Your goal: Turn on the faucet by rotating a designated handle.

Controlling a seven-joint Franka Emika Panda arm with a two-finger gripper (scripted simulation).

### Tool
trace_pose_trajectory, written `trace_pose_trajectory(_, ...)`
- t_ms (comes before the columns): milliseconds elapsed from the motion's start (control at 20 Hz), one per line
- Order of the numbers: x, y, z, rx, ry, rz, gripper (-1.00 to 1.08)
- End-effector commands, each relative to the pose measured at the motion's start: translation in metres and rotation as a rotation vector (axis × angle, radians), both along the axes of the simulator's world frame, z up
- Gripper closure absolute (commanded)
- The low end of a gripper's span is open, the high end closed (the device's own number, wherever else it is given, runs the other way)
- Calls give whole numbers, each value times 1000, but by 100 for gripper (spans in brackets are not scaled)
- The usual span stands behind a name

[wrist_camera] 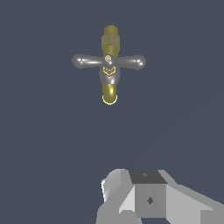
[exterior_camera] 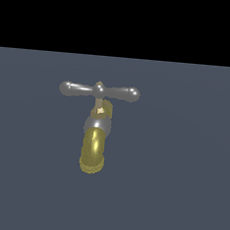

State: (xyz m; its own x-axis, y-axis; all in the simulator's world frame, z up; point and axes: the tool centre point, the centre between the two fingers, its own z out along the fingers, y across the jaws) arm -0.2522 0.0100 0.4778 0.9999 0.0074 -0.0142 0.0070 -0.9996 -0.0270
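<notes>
Closest to the wrist camera sits the pale grey gripper, a blocky angular shape with a darker panel on its upper face and a small diamond mark on the face below. Only its body shows; the fingertips lie outside the picture, so whether the jaws are spread or closed cannot be told, and nothing is seen in its grasp. It is well apart from the fixture, with a wide stretch of bare floor between them.

Beyond that gap stands the faucet, alone on the flat slate-blue surface. In the wrist view it is seen from above: the handle crosses it as a glossy grey bar with rounded, bulbous ends and a small hub in the middle, and yellow-gold parts stick out past the bar on both sides (one ends in a bright open rim).

The exterior view does not show the arm at all. There the faucet stands a little toward the exterior view's left of centre. Its shiny yellow-gold spout points toward the camera and downward, joined to a rounded grey body. A thin stem rises from the body to the handle, which lies level across the top, wider than the spout is long. Farthest back, the floor ends at a straight edge against plain black
</notes>
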Motion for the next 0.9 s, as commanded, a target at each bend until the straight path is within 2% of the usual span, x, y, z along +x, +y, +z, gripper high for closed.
trace_pose_trajectory(0,0,0,0,0,0,0,108)
trace_pose_trajectory(450,2,-5,-10,0,-1,52,108)
trace_pose_trajectory(850,8,-16,-35,-1,-3,186,108)
